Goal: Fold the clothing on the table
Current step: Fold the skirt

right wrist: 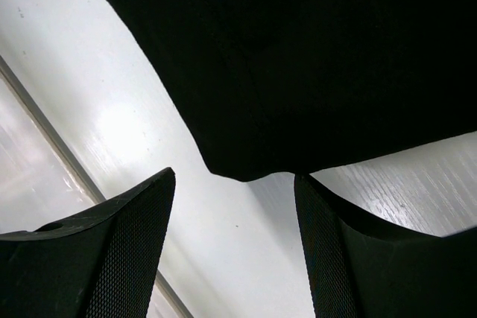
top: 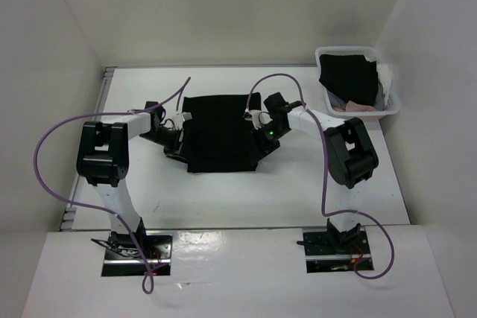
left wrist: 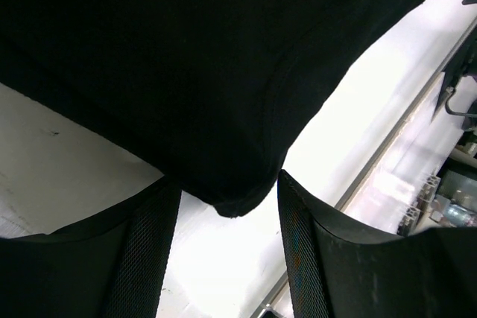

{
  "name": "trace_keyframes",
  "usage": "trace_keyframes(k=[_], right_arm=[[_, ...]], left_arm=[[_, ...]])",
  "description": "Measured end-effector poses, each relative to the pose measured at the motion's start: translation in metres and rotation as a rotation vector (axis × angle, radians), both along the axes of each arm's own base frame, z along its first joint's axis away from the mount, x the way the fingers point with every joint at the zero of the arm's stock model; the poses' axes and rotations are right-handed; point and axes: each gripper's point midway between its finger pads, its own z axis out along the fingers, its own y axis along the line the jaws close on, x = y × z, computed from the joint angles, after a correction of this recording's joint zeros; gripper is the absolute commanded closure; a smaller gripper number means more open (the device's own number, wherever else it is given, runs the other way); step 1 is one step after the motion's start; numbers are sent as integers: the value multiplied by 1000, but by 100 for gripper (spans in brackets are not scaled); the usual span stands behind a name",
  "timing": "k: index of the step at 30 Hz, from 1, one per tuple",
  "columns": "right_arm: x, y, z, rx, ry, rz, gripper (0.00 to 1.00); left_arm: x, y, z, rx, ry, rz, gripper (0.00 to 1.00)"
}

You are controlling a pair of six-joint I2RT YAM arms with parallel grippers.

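clothing [top: 220, 133] black, plain, spread roughly rectangular on the middle of the desk [top: 246, 199], closer to the far edge than the near edge, its near hem a bit uneven

Left end effector [top: 179, 121] low at the clothing's left side. Left wrist view: fingers [left wrist: 145, 251] stand apart, open, and a corner of the black fabric pokes down into the gap between them, not clamped. Metal rail [left wrist: 387, 147] of the desk runs past on the right of that view

Right end effector [top: 254, 116] low at the clothing's right side, toward its near-right corner. Right wrist view: fingers [right wrist: 335, 258] also apart, open, with a fabric corner just above the gap and bare white desk on both sides of it, nothing gripped

White basket [top: 373, 112] sits at the far-right corner of the desk, well apart from the clothing, holding black cloth with pink and white pieces
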Motion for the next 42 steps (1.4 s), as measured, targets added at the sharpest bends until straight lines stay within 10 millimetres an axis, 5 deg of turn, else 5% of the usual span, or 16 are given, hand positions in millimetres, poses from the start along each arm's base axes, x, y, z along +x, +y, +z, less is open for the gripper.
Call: trace_keyframes(k=[14,22,27,31,35,42], right_arm=[[-2,-4,-18,-38,44,-16,46],[-1,-4,-19,-40,42,-13,100],[0,-4,-18,-38,33,-6,100],[0,-4,-11,-34,15,5,100],[-1,-5,11,-17,-32,23,100],[-13,-3,54,-4,-128,74,100]], left_arm=[[-12,-9,-3,-66,127,14,39],[-18,-9,-3,-71,158,1,44],[-25,-5,-6,-55,164,-36,62],[-29,1,-8,-20,144,-71,91],[-31,3,7,-9,88,-104,100],[-35,3,48,-20,-29,-181,100]])
